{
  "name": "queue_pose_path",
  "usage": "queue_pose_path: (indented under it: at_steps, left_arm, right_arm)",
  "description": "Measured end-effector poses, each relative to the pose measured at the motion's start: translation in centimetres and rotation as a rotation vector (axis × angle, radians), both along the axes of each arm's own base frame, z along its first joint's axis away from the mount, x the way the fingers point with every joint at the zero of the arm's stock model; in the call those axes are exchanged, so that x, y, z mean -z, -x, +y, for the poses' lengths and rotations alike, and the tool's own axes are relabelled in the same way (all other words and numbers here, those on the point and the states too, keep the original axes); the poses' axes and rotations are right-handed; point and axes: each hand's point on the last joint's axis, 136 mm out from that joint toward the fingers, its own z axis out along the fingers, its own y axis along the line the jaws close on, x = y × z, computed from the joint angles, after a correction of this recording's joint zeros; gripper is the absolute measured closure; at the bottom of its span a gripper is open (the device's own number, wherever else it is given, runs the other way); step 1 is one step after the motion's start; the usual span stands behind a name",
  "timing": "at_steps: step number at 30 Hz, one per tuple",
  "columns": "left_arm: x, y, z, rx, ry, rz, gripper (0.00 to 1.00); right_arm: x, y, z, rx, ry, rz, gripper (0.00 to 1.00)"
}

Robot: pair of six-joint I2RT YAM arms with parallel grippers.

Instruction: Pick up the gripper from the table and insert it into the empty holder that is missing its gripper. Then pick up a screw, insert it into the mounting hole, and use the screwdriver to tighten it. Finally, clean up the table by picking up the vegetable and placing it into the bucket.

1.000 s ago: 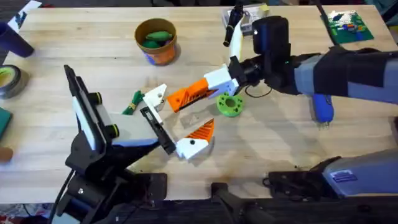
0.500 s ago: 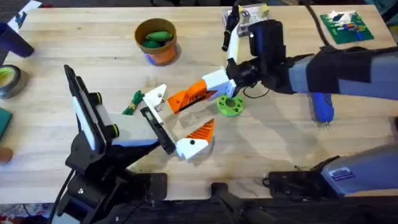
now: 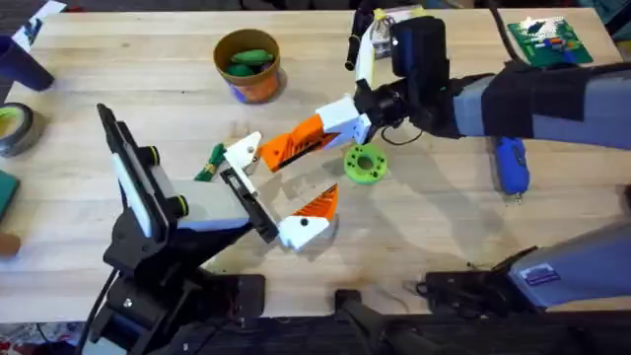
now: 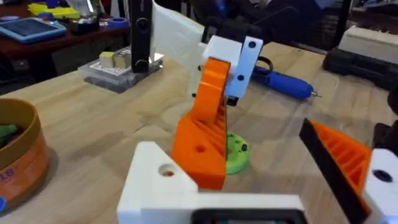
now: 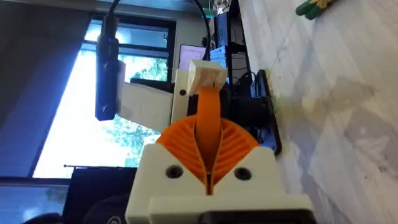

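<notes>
My right gripper (image 3: 360, 110) is shut on the gripper (image 3: 301, 141), an orange ribbed finger held tilted above the table. Its orange tip (image 4: 202, 155) rests against the empty holder (image 3: 244, 153), a bare white block with a dark mounting hole (image 4: 166, 169) at the far end of a black rail (image 3: 251, 205). That rail is my left gripper (image 3: 276, 192), which stands open with one orange finger (image 4: 345, 155) at its near end. The vegetable (image 3: 210, 164) lies left of the holder. The bucket (image 3: 246, 65) stands at the back. The blue screwdriver (image 3: 511, 165) lies at the right.
A green ring with holes (image 3: 363, 165) sits just under the held finger. Bright green pods lie inside the bucket. A green circuit board (image 3: 552, 41) is at the back right, and a tape roll (image 3: 15, 126) and a dark blue cup (image 3: 22, 61) at the left edge.
My right gripper has shifted a little left and toward the table's back, moving the held finger while its orange tip stays at the empty holder. The left arm is still.
</notes>
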Motion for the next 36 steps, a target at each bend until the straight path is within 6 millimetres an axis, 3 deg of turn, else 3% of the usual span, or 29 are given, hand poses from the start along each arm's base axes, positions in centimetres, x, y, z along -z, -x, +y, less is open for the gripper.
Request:
queue_pose_path:
  at_steps: [18, 36]
  left_arm:
    - [0.0, -1.2, 1.0, -0.085, 0.001, 0.005, 0.008]
    - [0.1, -0.8, 0.7, -0.058, 0.026, 0.041, 0.008]
  right_arm:
    - [-0.1, -0.4, 2.3, -0.042, -0.018, -0.018, 0.993]
    - [1.0, -1.4, 4.4, -0.067, 0.023, 0.08, 0.993]
